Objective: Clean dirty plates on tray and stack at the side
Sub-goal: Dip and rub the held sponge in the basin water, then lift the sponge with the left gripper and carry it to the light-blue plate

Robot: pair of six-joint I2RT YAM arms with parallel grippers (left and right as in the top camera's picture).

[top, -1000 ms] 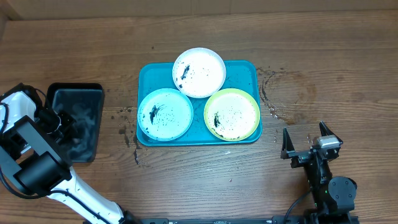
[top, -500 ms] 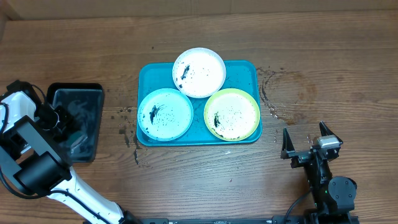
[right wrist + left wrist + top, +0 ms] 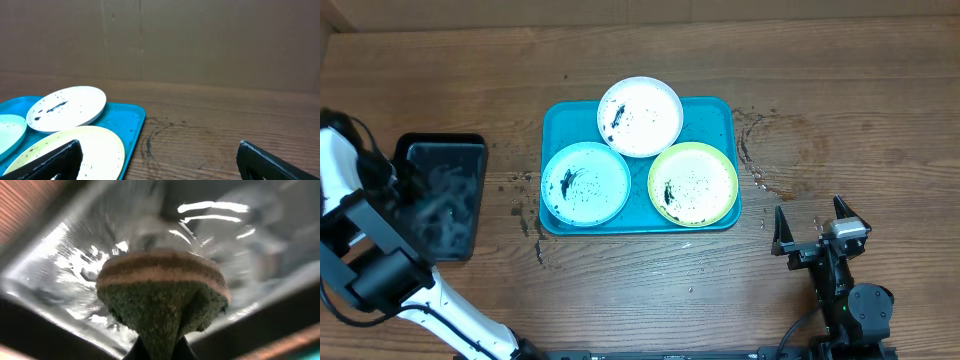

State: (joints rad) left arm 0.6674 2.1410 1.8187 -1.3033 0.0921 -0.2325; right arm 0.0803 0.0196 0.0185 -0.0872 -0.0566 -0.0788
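Note:
Three dirty plates lie on the turquoise tray [image 3: 715, 118]: a white plate [image 3: 640, 116] at the back, a teal-rimmed plate [image 3: 585, 182] front left, a yellow-green-rimmed plate [image 3: 693, 184] front right. All carry dark specks. My left gripper [image 3: 160, 347] is shut on a green and brown sponge [image 3: 162, 292], held over water in the black tray [image 3: 445, 195]. My right gripper [image 3: 817, 232] is open and empty, right of the turquoise tray near the front edge. The right wrist view shows the white plate [image 3: 67, 107], yellow-green plate [image 3: 95, 150] and tray corner [image 3: 131, 120].
The black tray [image 3: 280, 310] holds rippling water at the table's left. A dark ring stain [image 3: 780, 150] and scattered specks mark the wood right of the turquoise tray. A brown wall [image 3: 200, 40] stands behind the table.
My left arm has shifted left and up over the black tray; the water there is stirred. The right arm and the plates have not moved.

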